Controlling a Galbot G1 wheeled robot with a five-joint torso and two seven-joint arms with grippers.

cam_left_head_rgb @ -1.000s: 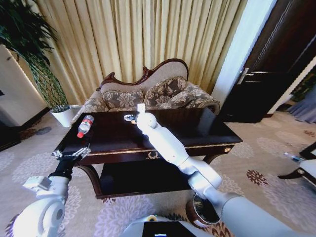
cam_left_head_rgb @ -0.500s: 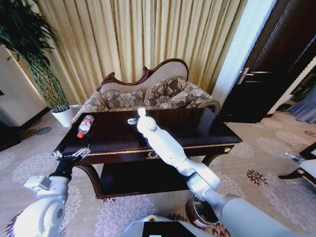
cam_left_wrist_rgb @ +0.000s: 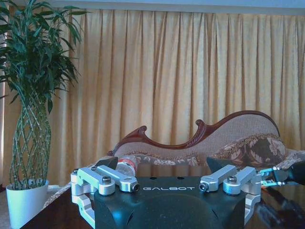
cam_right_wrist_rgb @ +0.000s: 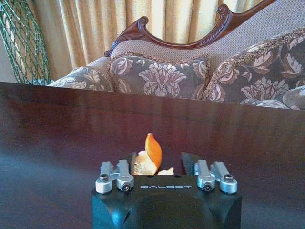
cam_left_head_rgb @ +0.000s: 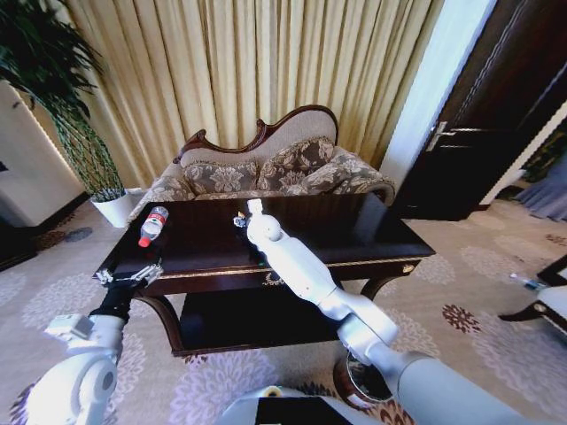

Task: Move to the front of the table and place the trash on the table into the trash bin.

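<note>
Right arm stretches across the table (cam_left_head_rgb: 372,232), its right gripper (cam_left_head_rgb: 241,218) just above centre of the head view, jaws apart around a yellow-orange and white trash scrap (cam_right_wrist_rgb: 151,157) that sits between them on the dark tabletop. Left gripper (cam_left_head_rgb: 129,275) hangs at lower left by the table's corner, jaws spread, empty. Trash bin (cam_left_head_rgb: 361,379) sits on the carpet, lower right. A bottle (cam_left_head_rgb: 152,225) lies at the table's left end.

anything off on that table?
A water bottle lies on its side near the table's left edge. An orange-and-white piece of peel sits between the right gripper's jaws. Nothing spilled or broken.
</note>
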